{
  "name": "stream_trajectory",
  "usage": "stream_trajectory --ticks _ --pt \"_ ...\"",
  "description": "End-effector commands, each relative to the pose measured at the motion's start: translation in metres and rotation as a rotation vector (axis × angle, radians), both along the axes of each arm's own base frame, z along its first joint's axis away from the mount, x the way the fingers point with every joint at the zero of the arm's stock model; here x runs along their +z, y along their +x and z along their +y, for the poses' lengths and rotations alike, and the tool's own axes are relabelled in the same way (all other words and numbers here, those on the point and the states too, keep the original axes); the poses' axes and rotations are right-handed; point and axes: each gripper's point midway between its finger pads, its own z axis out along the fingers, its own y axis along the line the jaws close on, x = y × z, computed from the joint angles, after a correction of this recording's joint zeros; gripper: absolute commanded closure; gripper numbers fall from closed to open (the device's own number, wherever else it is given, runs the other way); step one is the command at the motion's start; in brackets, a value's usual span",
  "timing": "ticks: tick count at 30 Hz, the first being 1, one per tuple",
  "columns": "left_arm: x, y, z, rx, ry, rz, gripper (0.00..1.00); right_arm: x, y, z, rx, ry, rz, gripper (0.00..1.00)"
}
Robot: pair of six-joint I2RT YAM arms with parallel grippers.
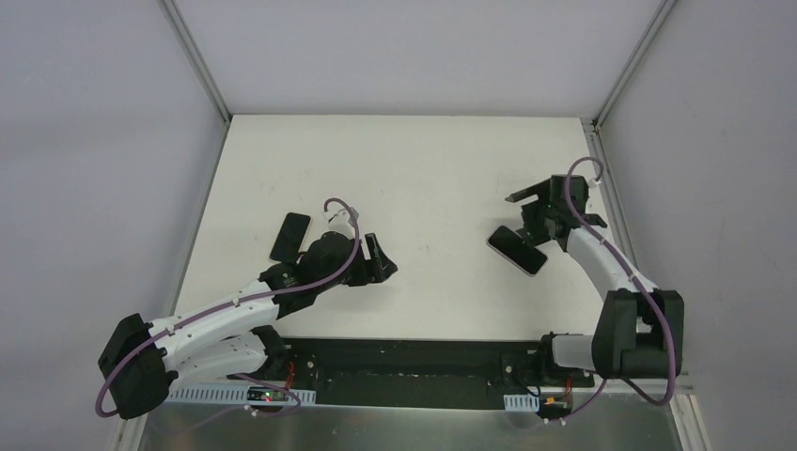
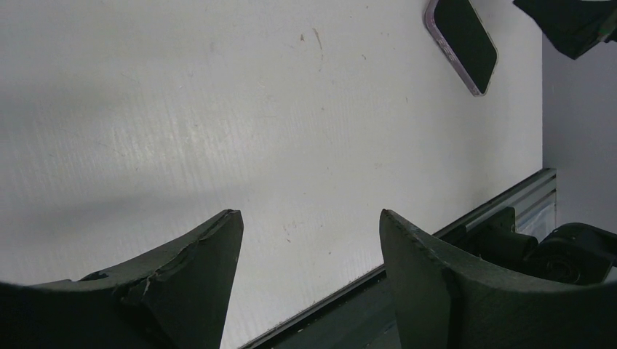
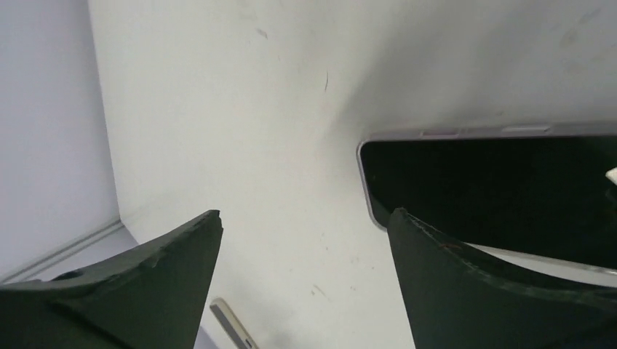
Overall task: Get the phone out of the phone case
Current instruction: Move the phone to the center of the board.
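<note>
Left jaws and right jaws are shown spread wide, empty, with the dark-screened, pale-edged phone laid flat on the counter, apart from the black case.

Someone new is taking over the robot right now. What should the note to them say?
Left gripper: open, empty, above bare table.
Right gripper: open, empty, beside the phone.
The phone lies flat on the right side; a flat black piece, likely the case, lies apart on the left side.
Done: phone looks out of its case. Left: probably nothing, just confirm.
</note>
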Motion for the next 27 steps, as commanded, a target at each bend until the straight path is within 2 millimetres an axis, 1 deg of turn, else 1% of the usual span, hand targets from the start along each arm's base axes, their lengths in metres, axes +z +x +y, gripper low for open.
stream_trajectory --ticks 1,3,5,8,14,17,19,21,24,25,27 --pt "0.007 0.004 -0.003 0.013 -0.013 -0.027 0.29 0.002 -0.022 -0.059 -0.065 -0.200 0.068 0.09" --pt "0.006 0.005 -0.003 0.020 -0.013 -0.026 0.29 -0.012 -0.028 -0.072 -0.097 -0.197 0.126 0.08" --pt "0.004 0.004 -0.003 0.020 -0.013 -0.021 0.29 -0.026 -0.032 -0.081 -0.120 -0.193 0.176 0.08" --pt "0.005 0.002 -0.003 0.013 -0.022 -0.019 0.29 -0.040 -0.031 -0.085 -0.133 -0.181 0.229 0.10" --pt "0.006 -0.001 0.007 0.037 -0.036 -0.043 0.29 -0.049 -0.030 -0.081 -0.130 -0.168 0.259 0.15" --pt "0.006 -0.001 0.006 0.036 -0.038 -0.041 0.29 -0.055 -0.035 -0.076 -0.107 -0.180 0.281 0.16" --pt "0.005 0.000 0.004 0.030 -0.036 -0.031 0.29 -0.062 -0.039 -0.069 -0.080 -0.192 0.298 0.16" --pt "0.003 -0.001 0.001 0.022 -0.033 -0.024 0.29 -0.068 -0.043 -0.061 -0.053 -0.190 0.307 0.23" --pt "0.001 -0.003 0.000 0.019 -0.031 -0.018 0.29 -0.069 -0.049 -0.050 -0.021 -0.212 0.305 0.21" --pt "0.001 -0.003 0.001 0.020 -0.031 -0.018 0.29 -0.069 -0.051 -0.052 -0.025 -0.225 0.310 0.19" --pt "0.001 -0.003 0.001 0.020 -0.034 -0.019 0.29 -0.066 -0.052 -0.048 -0.007 -0.237 0.303 0.20"
